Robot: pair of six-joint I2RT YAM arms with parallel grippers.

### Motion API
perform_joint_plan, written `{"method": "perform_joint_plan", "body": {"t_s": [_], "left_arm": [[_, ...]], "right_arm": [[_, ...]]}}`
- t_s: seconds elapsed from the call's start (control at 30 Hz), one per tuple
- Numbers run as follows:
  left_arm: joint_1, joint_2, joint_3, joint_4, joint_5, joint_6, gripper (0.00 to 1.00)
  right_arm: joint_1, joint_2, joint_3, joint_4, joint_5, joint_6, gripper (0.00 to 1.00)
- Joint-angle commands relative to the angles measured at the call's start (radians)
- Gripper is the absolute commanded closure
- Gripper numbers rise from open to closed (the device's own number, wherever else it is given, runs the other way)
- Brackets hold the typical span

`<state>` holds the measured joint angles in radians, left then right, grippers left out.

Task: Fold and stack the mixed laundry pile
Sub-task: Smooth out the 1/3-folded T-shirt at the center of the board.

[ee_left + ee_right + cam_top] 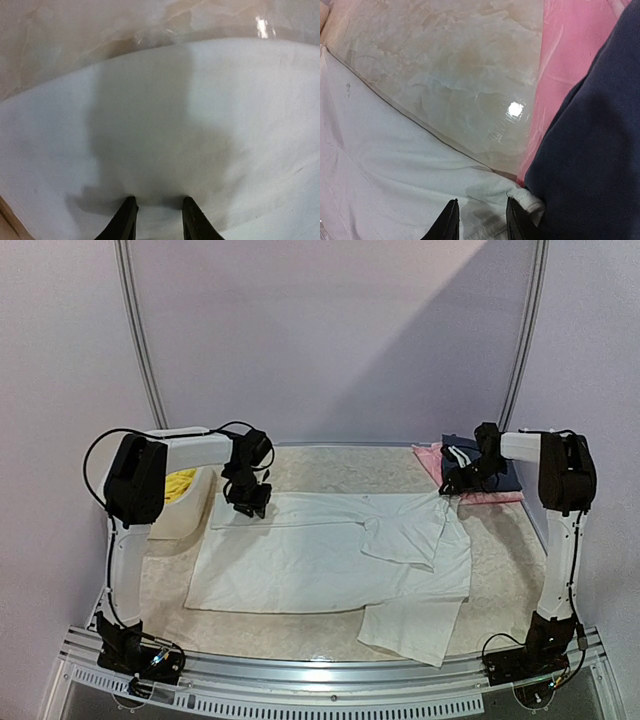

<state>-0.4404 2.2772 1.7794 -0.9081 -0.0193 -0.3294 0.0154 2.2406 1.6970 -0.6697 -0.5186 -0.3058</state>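
Note:
The white T-shirt (320, 560) from the laundry pile lies spread flat across the table, with one sleeve folded in over its middle. My left gripper (248, 502) is low over its far left corner. In the left wrist view its jaws (159, 212) stand apart, open, tips down on the smooth white cloth (200, 125). My right gripper (462, 480) is at the shirt's far right corner. Its jaws (481, 215) are open astride the hem (385, 175). Yellow shorts (180, 483) show in the basket at the left.
A white basket (185, 520) stands left of the shirt, under the left arm. Behind the right gripper lie a pink cloth (432, 455) (570, 65) and a navy garment (500, 480) (600, 150), touching the shirt's corner. The marbled tabletop (460, 75) shows beyond the shirt.

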Motion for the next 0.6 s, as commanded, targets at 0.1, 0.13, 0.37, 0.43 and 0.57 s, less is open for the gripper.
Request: {"method": "perform_joint_plan", "body": {"t_s": [0.1,0.13,0.37,0.43,0.57], "left_arm": [[0.052,0.014,-0.094,-0.068,-0.128,0.009,0.67],[0.055,0.011,-0.098,-0.074,-0.143,0.011,0.67],[0.067,-0.014,-0.136,-0.055,-0.163,0.022,0.67],[0.063,-0.025,-0.143,-0.034,-0.144,0.024,0.67],[0.048,-0.059,-0.127,-0.025,-0.117,0.035,0.67]], "right_arm": [[-0.007,0.059,0.021,-0.066,0.100,0.037,0.66],[-0.007,0.060,0.019,-0.076,0.118,0.037,0.66],[-0.007,0.007,-0.043,-0.092,0.155,0.068,0.66],[-0.006,-0.003,-0.053,-0.094,0.147,0.078,0.66],[-0.006,-0.013,-0.042,-0.125,0.101,0.103,0.67]]}}
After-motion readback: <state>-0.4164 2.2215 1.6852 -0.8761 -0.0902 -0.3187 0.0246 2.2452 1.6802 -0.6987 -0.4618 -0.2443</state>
